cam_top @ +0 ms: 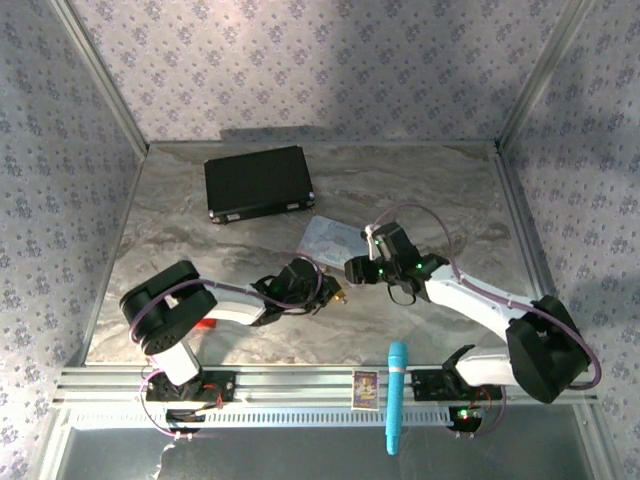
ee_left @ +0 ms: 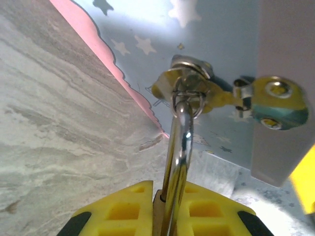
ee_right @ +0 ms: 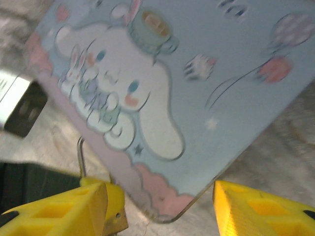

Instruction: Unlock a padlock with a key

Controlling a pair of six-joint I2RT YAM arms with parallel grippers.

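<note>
Left gripper (ee_left: pixel 165 209) clamps the padlock (ee_left: pixel 180 132) — right gripper (ee_right: pixel 162 199) stands open by the tin (ee_right: pixel 206 73) corner.

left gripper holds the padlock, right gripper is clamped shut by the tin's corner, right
No: the right gripper is open, fingers spread either side of the tin's corner, per the right wrist view. The left gripper does hold the padlock.

Padlock (ee_left: pixel 178 142) body hidden inside left gripper (ee_left: pixel 166 188), below hasp (ee_left: pixel 219 94) of tin (ee_left: pixel 221 29). Right wrist view: tin blurred, cropped top, right; thin metal piece (ee_right: pixel 79 156) beside tin unidentifiable.
</note>
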